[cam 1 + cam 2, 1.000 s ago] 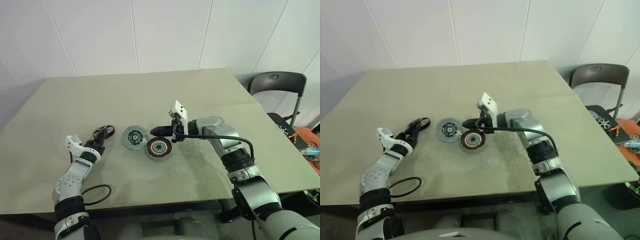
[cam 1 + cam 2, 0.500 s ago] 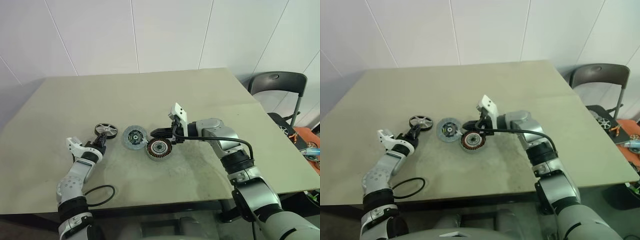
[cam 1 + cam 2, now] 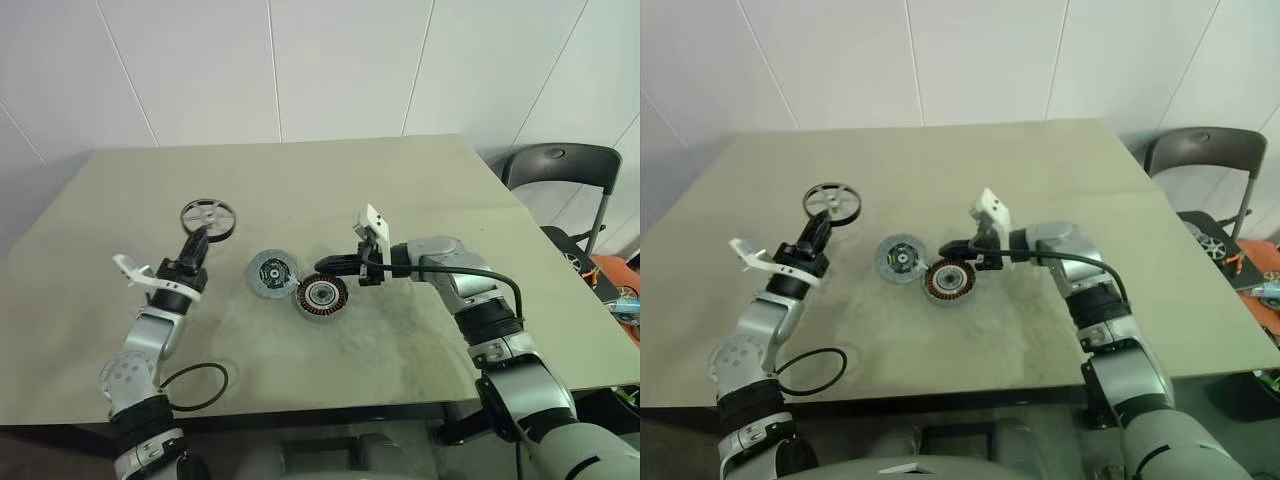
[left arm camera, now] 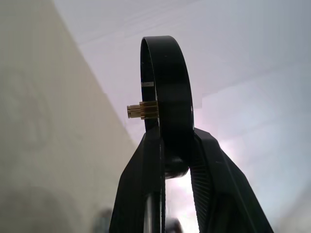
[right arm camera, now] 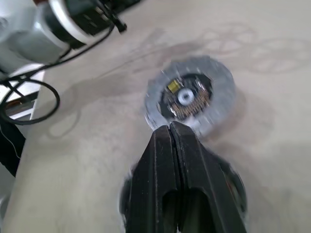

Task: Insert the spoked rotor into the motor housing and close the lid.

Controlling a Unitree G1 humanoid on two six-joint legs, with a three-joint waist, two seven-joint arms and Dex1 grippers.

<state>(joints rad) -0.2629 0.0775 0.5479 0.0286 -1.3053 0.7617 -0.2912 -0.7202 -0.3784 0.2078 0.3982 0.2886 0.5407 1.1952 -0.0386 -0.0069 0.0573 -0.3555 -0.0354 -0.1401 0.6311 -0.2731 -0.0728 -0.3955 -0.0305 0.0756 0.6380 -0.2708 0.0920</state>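
While the left gripper [image 3: 196, 247] clamps the rim of a dark spoked wheel [image 3: 207, 215] and holds it roughly level, clear of the table [image 3: 420, 180], the right gripper [image 3: 327, 265] rests with its fingers pressed together. Just below its tips lies the spoked rotor [image 3: 320, 296], copper windings up. Just beyond them, toward the left gripper, lies the motor housing [image 3: 272, 273], touching the rotor.

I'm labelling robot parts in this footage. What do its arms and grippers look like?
Both arms are silver-grey jointed segments with black bands at the joints. Each wrist carries a white bracket. The left gripper and right gripper each have two slim black tapered fingers. A black cable runs along the right forearm, and another loops beside the left arm.
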